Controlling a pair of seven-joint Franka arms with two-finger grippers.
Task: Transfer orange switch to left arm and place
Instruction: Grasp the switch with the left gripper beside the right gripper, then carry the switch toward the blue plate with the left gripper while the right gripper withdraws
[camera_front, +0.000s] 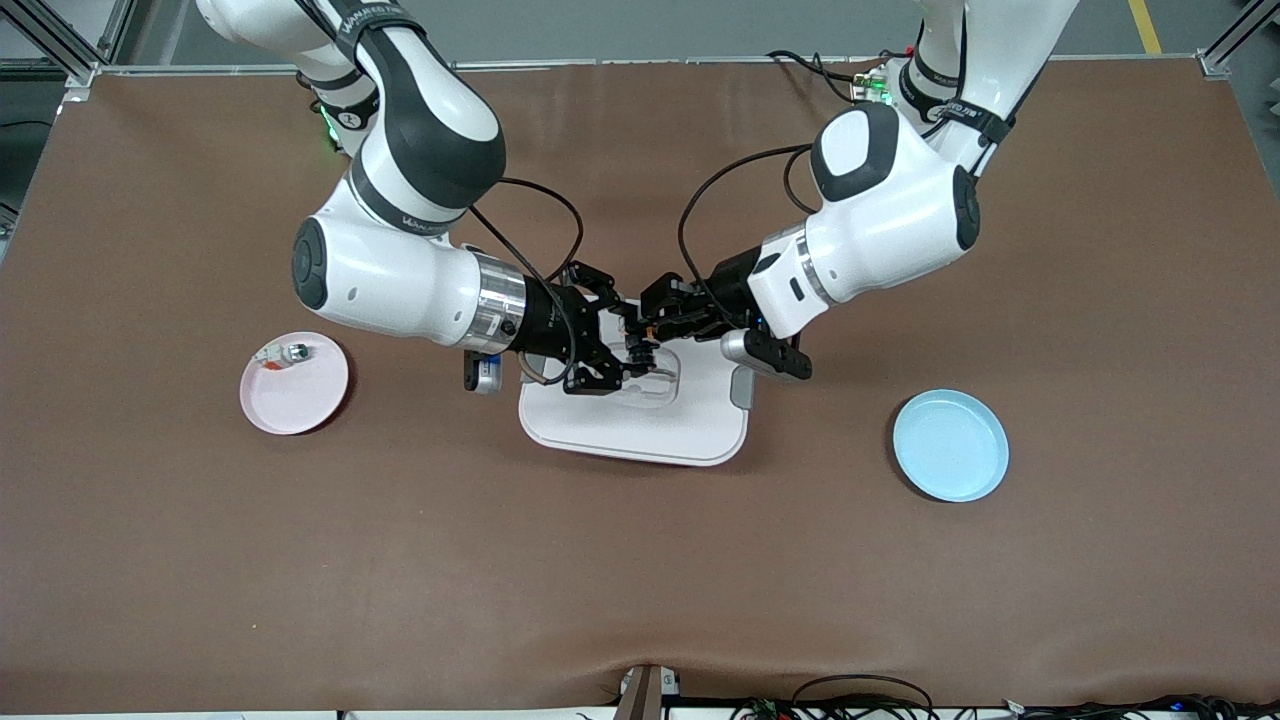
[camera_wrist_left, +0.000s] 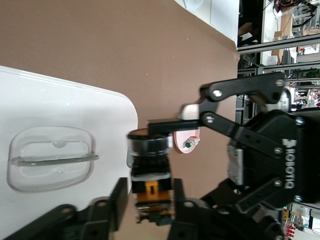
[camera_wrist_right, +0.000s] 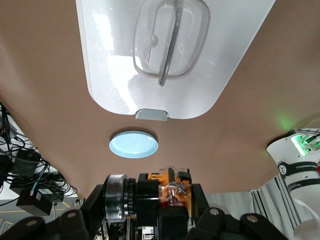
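Note:
The orange switch (camera_front: 641, 350) hangs in the air over the white box (camera_front: 640, 425), above its clear handle. My right gripper (camera_front: 630, 362) is shut on it end to end, one finger on its round face and one on its back end; it fills that gripper in the right wrist view (camera_wrist_right: 160, 192). My left gripper (camera_front: 648, 333) is open around the switch's body (camera_wrist_left: 150, 172): one finger touches it and the other stands a small gap off. The box also shows in the left wrist view (camera_wrist_left: 60, 95) and the right wrist view (camera_wrist_right: 115, 75).
A pink plate (camera_front: 300, 400) with a small whitish piece (camera_front: 285, 352) lies toward the right arm's end of the table. A blue plate (camera_front: 950, 445) lies toward the left arm's end. The box has grey side latches (camera_front: 741, 385).

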